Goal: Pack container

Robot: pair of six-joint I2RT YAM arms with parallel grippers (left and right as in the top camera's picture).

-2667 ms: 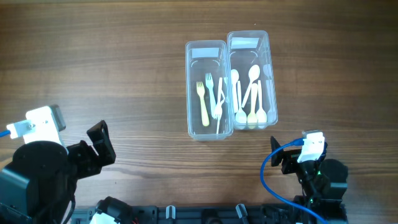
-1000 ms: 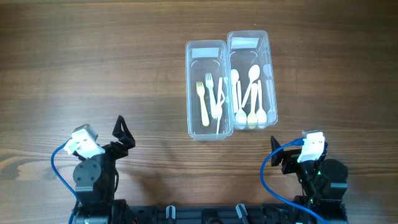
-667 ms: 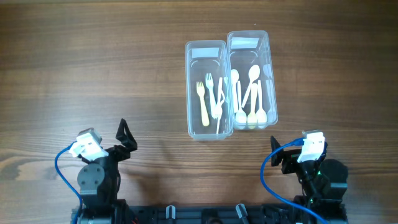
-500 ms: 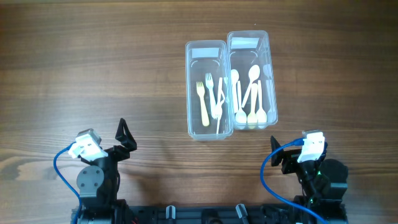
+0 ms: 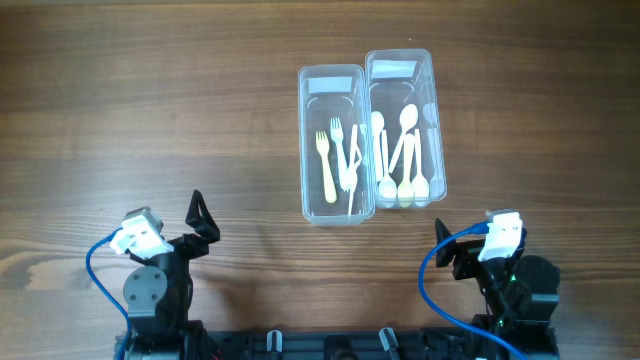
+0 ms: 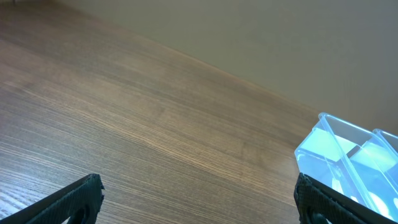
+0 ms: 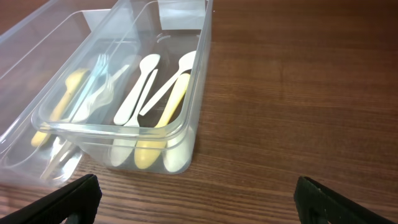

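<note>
Two clear plastic containers stand side by side at the table's middle. The left container (image 5: 308, 140) holds yellow and white forks (image 5: 338, 160). The right container (image 5: 435, 130) holds white and yellow spoons (image 5: 400, 160); both also show in the right wrist view (image 7: 199, 81). My left gripper (image 5: 200, 222) is open and empty near the front left edge, far from the containers. My right gripper (image 5: 452, 250) is open and empty just in front of the right container. The left wrist view shows a corner of the left container (image 6: 323, 149) at its right edge.
The wooden table (image 5: 150, 100) carries only the two containers. Both arm bases (image 5: 150, 290) sit at the front edge, with blue cables beside them.
The left arm came down from high above the front left edge to its rest pose there and has held still for the last half second. The right arm has not moved.
</note>
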